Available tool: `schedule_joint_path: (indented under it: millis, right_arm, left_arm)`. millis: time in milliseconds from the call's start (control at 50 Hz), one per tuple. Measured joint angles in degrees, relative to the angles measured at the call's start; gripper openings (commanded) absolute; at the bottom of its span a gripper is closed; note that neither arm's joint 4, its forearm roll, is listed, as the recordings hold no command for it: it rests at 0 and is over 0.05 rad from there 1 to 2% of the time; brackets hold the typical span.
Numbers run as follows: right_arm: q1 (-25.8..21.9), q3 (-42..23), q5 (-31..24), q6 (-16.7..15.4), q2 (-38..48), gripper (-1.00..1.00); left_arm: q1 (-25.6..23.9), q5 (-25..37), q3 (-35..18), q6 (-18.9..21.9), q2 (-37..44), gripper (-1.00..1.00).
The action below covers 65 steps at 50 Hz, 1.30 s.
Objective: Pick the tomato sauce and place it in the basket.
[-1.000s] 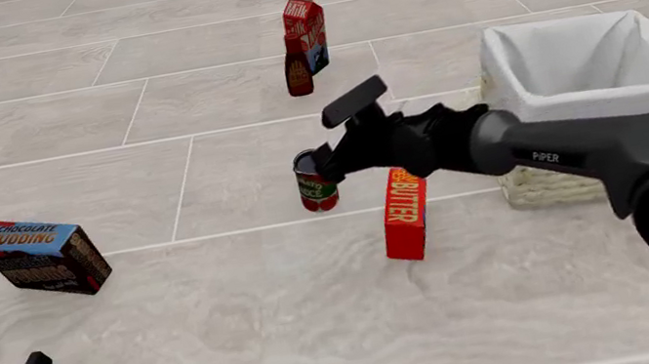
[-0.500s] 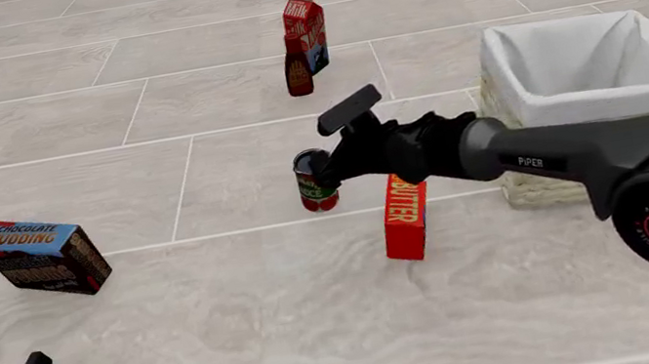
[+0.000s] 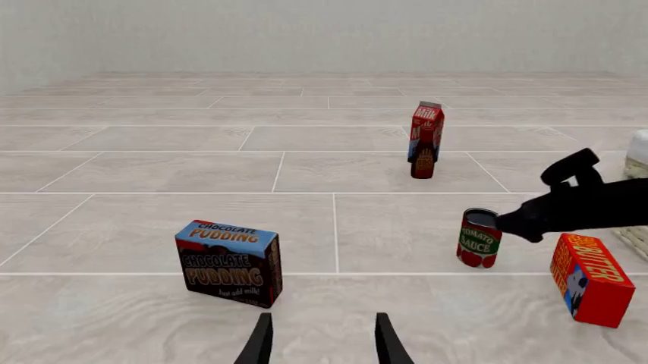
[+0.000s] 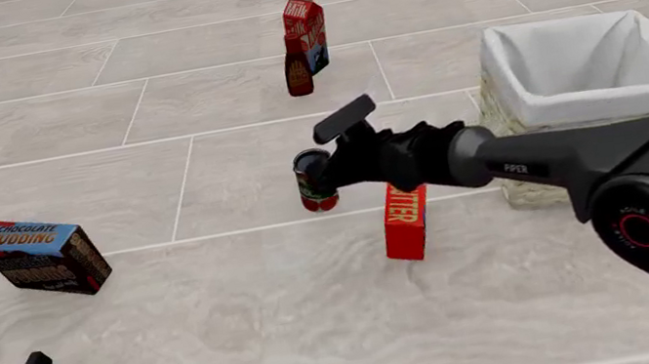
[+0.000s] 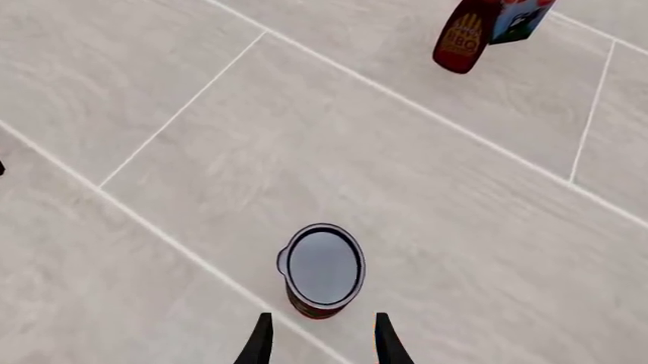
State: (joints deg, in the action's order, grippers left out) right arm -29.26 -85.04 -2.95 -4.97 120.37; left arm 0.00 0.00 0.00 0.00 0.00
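Front view: fixed, high, behind both arms, facing forward and down.
Left wrist view: low, near the table, looking level.
Right wrist view: close, looking steeply down.
Shared by all three: tomato sauce (image 4: 316, 182) (image 3: 478, 239) (image 5: 323, 271), just ahead of the right arm's jaws.

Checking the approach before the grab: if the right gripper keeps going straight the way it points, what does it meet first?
Most likely the tomato sauce. The right gripper has its jaws open, and the can sits centred just ahead of them. Depth is hard to judge, but nothing else lies between.
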Motion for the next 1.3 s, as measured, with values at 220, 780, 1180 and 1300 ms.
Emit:
schedule_joint_path:
  millis: [220,780,1180,1300]
  right_arm:
    - [-0.36,-0.07,0.59,0.71,0.96,1.0]
    - [-0.42,-0.11,1.87,2.47,2.78,1.0]
    - [0.03,-1.23,2.12,3.14,4.36,1.0]
    - [0.06,-1.58,2.17,3.33,4.85,1.0]
  left_arm:
    - [0.0,0.0,0.0,0.0,0.0,1.0]
    - [0.0,0.0,0.0,0.0,0.0,1.0]
    - [0.0,0.0,0.0,0.0,0.0,1.0]
    - [0.0,0.0,0.0,0.0,0.0,1.0]
